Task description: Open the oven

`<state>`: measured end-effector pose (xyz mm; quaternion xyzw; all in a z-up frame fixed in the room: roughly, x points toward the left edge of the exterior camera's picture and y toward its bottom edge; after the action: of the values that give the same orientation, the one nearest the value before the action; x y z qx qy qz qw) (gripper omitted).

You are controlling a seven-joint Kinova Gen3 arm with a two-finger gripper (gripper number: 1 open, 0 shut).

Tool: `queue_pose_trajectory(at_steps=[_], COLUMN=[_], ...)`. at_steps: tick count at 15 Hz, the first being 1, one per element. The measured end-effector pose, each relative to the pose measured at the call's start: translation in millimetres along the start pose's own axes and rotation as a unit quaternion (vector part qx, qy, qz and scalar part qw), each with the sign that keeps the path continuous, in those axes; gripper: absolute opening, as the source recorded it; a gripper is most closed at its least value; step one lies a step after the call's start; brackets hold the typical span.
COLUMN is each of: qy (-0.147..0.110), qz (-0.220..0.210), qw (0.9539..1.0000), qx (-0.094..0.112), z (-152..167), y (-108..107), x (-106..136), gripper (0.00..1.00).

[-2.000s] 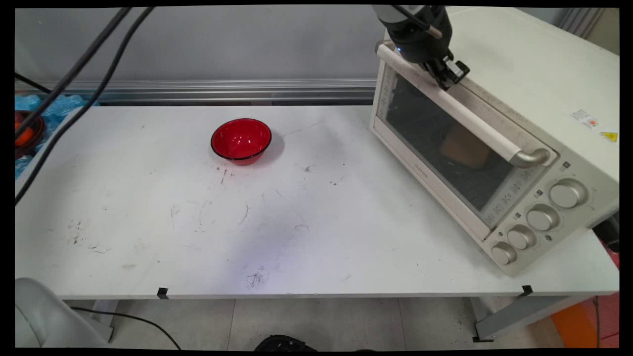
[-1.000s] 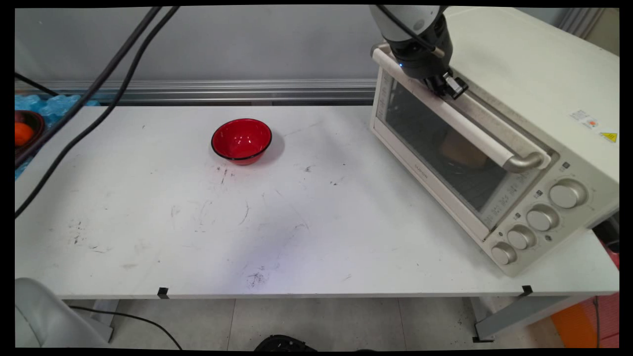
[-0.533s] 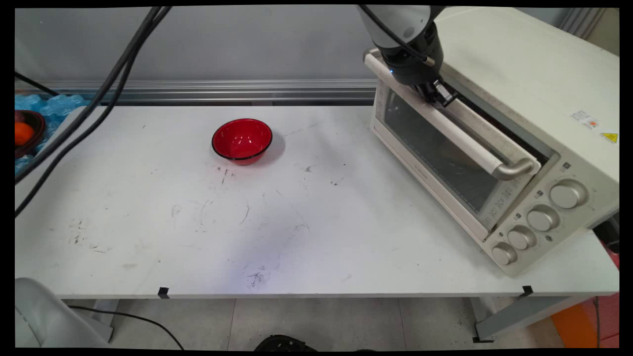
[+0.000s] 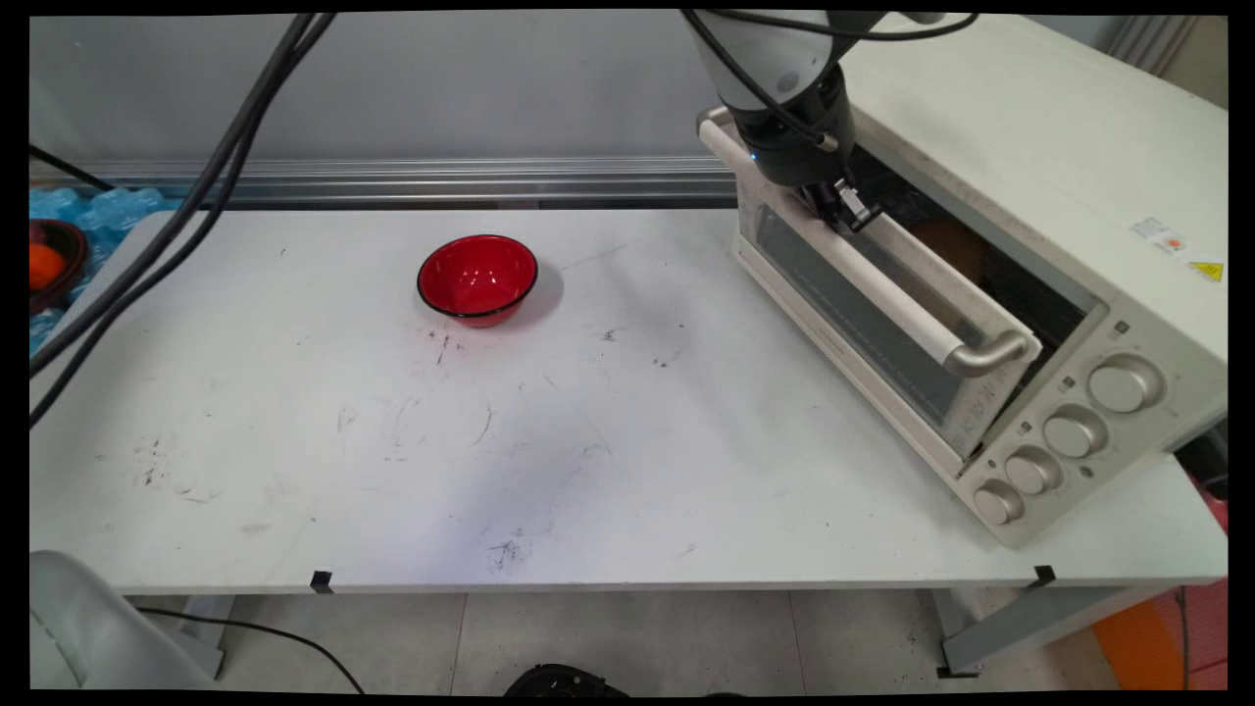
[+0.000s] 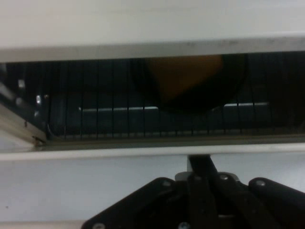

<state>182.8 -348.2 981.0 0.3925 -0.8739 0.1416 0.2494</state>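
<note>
Hidden: you see only part of a brown item (image 5: 188, 78) on the rack inside the oven (image 4: 990, 245) | Claw (image 4: 845, 208): closed on the door handle (image 4: 863, 279), door ajar, far right | Count: one red bowl (image 4: 477, 277) on table (image 4: 392, 441), four knobs (image 4: 1074, 431).

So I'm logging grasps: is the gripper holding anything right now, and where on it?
Yes: the gripper is shut on the oven door's handle, around the middle of the white bar; the door is partly open.
</note>
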Motion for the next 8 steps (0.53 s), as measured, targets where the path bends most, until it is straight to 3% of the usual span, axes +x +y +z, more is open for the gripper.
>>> queue_pose_trajectory(at_steps=[8], qy=[-0.015], qz=[-0.004], qw=[0.9999], qx=[-0.002], z=[-2.8], y=[0.9], x=[-5.6], gripper=[0.0])
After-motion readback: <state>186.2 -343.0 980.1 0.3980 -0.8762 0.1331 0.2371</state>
